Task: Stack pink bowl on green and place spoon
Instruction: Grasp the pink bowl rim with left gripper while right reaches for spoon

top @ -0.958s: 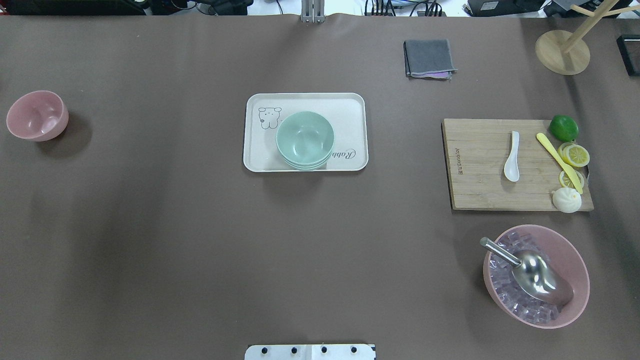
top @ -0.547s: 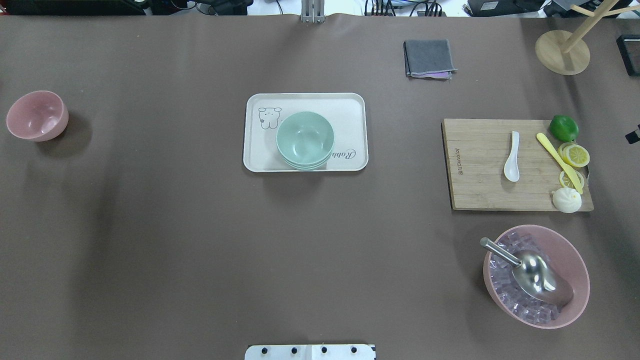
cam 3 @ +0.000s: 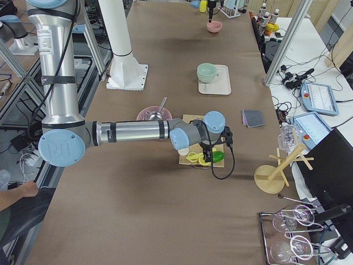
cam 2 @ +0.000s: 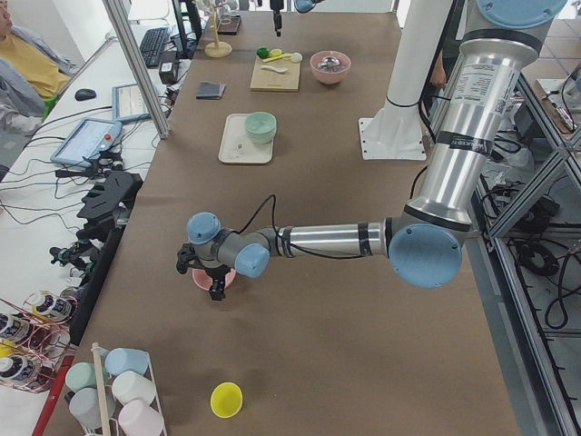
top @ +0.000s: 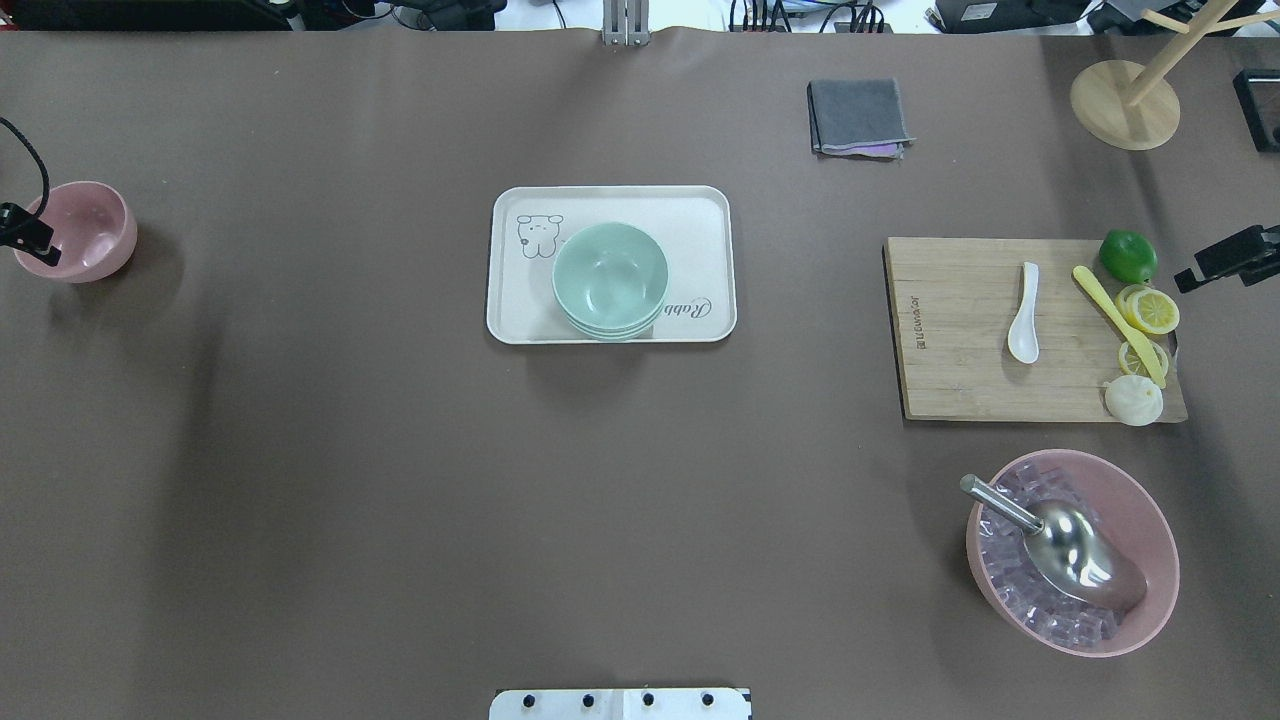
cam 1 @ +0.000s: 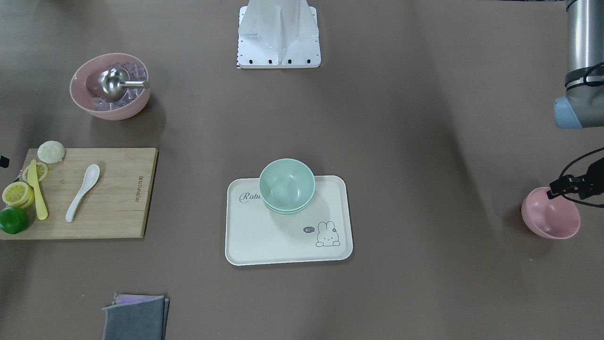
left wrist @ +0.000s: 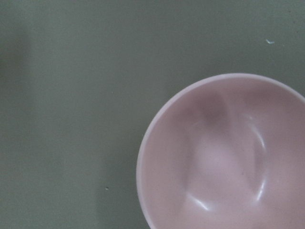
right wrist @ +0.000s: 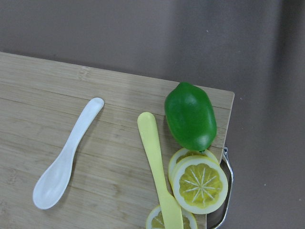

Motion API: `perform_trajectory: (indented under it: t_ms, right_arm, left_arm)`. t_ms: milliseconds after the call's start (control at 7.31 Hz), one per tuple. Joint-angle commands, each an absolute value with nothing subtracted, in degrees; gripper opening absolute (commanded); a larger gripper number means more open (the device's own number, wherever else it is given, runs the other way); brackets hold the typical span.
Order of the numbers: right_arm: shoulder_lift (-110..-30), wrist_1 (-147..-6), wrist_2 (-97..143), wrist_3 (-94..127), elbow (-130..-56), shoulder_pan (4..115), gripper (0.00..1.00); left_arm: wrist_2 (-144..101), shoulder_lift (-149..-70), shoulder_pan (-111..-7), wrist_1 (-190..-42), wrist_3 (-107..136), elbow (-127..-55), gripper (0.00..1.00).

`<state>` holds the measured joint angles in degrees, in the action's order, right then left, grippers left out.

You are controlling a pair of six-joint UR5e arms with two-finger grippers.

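Both arms are coming into view now. The left gripper [top: 22, 232] is hovering over the pink bowl [top: 90, 225] at the left edge, and the right gripper [top: 1220, 262] is hanging at the right edge near the white spoon [top: 1025, 318]. The green bowl [top: 610, 276] is sitting mid-table. I can't tell whether either claw is apart or together.

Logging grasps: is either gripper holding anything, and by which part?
Nothing is held. The pink bowl sits on the table under the left gripper; the white spoon lies on the cutting board, apart from the right gripper.
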<state>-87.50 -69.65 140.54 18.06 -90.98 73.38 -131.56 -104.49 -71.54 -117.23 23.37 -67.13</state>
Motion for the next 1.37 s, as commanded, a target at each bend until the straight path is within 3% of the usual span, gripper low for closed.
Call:
perform_trajectory:
  t_ms: [0,137,684,1232]
  right_arm:
    - [-87.1,-68.73,136.51,18.63,-91.05,72.42,1.0]
    - [-87.01,-68.73,136.41,18.63,-91.14,72.42,0.99]
    - [-86.22,-68.73,136.32,18.63,-91.14,71.2,0.98]
    - [-83.06,-68.64,132.2,33.29,-92.02,61.64,0.98]
  left_arm:
    - [-131.57,-104.77,-71.37,-117.25,23.55,-66.27,0.21]
    - [-131.92,-104.85,-71.37,-117.16,23.73,-66.36,0.0]
    - [-140.78,-113.51,-70.41,-114.71,42.98,-75.03,0.0]
    - [-135.04,-128.55,-54.89,-114.7,73.7,-81.65,0.0]
